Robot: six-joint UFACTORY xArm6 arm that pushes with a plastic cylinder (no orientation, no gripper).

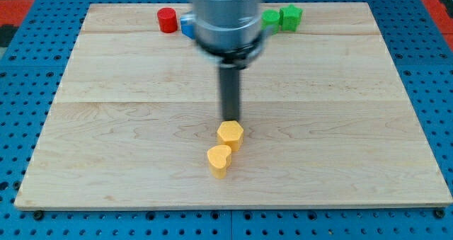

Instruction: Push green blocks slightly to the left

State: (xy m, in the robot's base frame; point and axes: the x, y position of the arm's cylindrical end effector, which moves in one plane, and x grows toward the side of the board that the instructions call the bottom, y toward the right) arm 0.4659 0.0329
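Observation:
Two green blocks sit at the view's top, right of centre: a star-shaped one (290,16) and, touching its left side, a second green block (270,18) partly hidden by the arm. My tip (231,119) is near the board's middle, far below the green blocks. It stands just above a yellow hexagon block (230,135). A yellow heart-shaped block (219,160) lies just below and left of the hexagon.
A red cylinder (167,20) stands at the view's top left of centre. A blue block (187,25) beside it is mostly hidden behind the arm (225,17). The wooden board (106,127) lies on a blue pegboard.

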